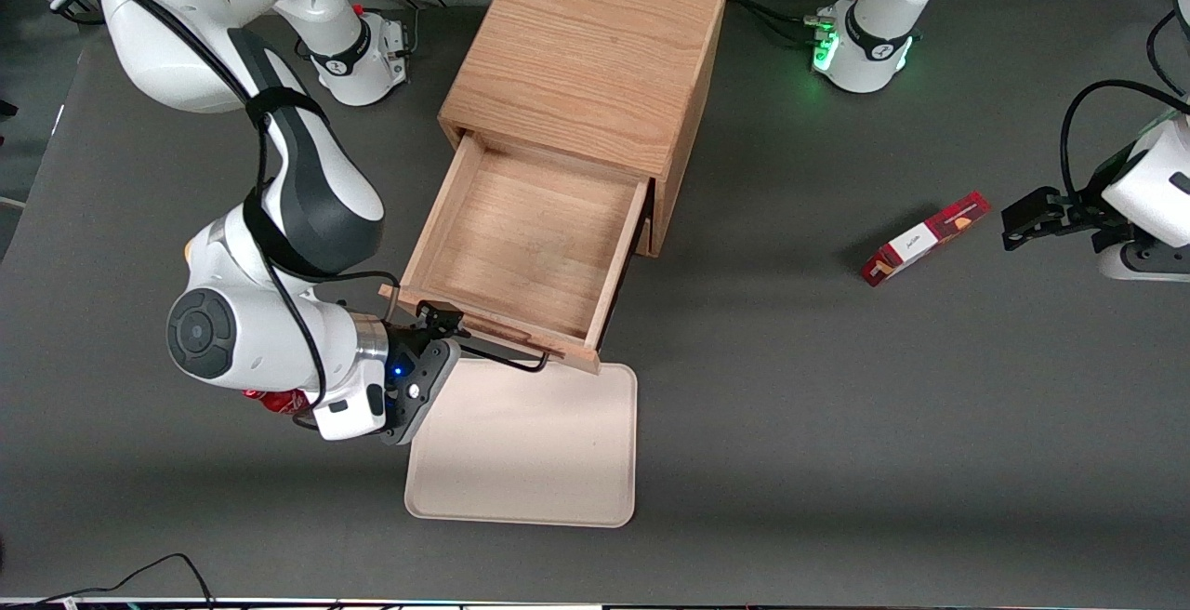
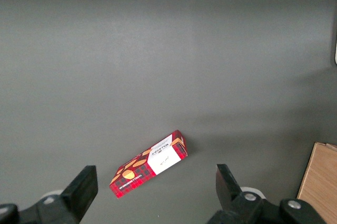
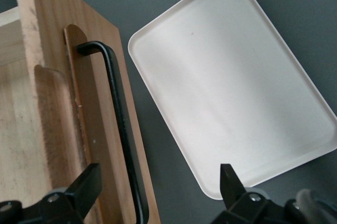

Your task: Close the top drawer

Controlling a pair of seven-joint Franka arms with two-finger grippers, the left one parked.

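Top drawer [image 1: 530, 238] pulled out, jaws [image 1: 444, 329] spread at its handle [image 3: 122, 134]

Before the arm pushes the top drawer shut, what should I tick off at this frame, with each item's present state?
1. top drawer pulled out, still to be closed: ok.
2. Drawer holds nothing that could jam: ok, the box looks bare.
3. tool open and straddling the black handle: ok.
4. Fingers in contact with the drawer front: cannot tell.
5. beige tray lies on the table in front of the drawer, nearer the front camera, out of the closing path: ok.
6. red box lies toward the parked arm's end, away from the cabinet: ok.
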